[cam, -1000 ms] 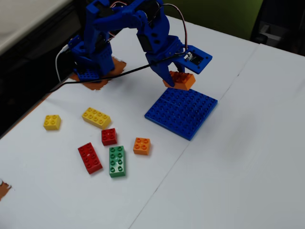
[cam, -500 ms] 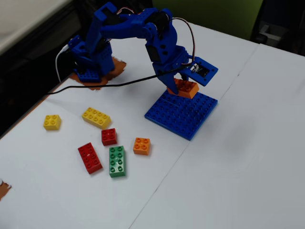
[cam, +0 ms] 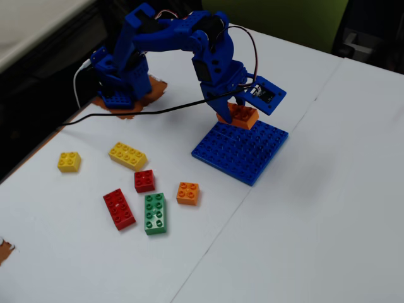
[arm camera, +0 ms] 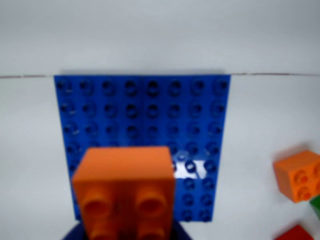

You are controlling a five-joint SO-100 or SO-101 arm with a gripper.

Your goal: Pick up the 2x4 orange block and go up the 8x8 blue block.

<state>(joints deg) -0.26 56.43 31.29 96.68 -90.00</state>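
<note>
- Wrist view: the orange block (arm camera: 124, 187) fills the lower centre of the frame, studs facing the camera, held in the claw (arm camera: 125, 227), of which only a dark blue sliver shows at the bottom edge.
- Behind it lies the blue plate (arm camera: 142, 107), spanning the middle of the frame on the white bench (arm camera: 270, 40).
- A small orange brick (arm camera: 298, 175) sits at the right edge, with a red corner (arm camera: 295, 234) below it.
- Fixed view: the claw (cam: 235, 108) grips the orange block (cam: 240, 116) at the upper edge of the blue plate (cam: 243, 148), frame centre; whether block and plate touch is unclear.
- Loose bricks lie in the lower left: small yellow (cam: 69, 161), long yellow (cam: 127, 155), small red (cam: 144, 181), long red (cam: 119, 209), green (cam: 154, 213), small orange (cam: 187, 193).
</note>
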